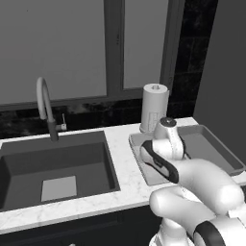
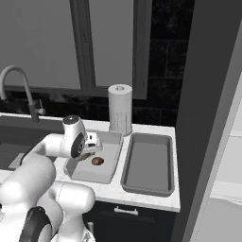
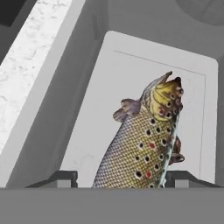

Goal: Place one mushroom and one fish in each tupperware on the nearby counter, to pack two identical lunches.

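Two grey rectangular tupperware trays sit side by side on the white marbled counter (image 2: 142, 198): the left tray (image 2: 109, 142) and the right tray (image 2: 163, 142). My hand (image 3: 120, 178), partly open, holds one spotted olive fish (image 3: 142, 148) above the left tray. The right base view adds one small brown mushroom (image 2: 97, 161) inside it.

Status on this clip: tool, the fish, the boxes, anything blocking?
Tool partly open around fish, over left box. Mushroom already inside it. Right box empty. Paper towel roll behind, not blocking.
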Robot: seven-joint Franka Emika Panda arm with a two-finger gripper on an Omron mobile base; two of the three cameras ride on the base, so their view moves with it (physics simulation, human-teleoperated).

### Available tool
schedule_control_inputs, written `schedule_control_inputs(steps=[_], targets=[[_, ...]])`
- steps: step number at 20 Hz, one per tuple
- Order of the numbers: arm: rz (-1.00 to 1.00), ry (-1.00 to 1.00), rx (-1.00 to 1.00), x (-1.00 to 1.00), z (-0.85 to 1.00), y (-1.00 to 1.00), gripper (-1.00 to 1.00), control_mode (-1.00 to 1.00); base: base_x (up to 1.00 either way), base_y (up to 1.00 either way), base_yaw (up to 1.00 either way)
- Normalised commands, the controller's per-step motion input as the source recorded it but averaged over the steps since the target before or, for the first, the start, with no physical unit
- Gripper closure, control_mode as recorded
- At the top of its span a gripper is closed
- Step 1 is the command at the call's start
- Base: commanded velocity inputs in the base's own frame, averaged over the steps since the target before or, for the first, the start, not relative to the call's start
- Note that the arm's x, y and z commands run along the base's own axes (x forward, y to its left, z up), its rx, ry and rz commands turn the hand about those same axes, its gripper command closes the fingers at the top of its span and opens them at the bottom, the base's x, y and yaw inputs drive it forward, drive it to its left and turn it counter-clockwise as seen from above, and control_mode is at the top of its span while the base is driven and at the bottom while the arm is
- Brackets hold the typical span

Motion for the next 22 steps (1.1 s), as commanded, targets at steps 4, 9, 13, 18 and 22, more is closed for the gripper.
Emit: schedule_control_inputs(steps=[4,9,13,18,22], targets=[[0.0,0.0,0.0,0.29,-0.4,-0.02,1.0,-1.0,0.0,0.0,0.0],[0.0,0.0,0.0,0.34,-0.27,-0.06,1.0,-1.0,0.0,0.0,0.0],[0.0,0.0,0.0,0.18,-0.17,-0.01,-1.0,-1.0,0.0,0.0,0.0],[0.0,0.0,0.0,0.0,0.12,0.0,-1.0,-1.0,0.0,0.0,0.0],[0.0,0.0,0.0,0.0,0.22,0.0,-1.0,-1.0,0.0,0.0,0.0]])
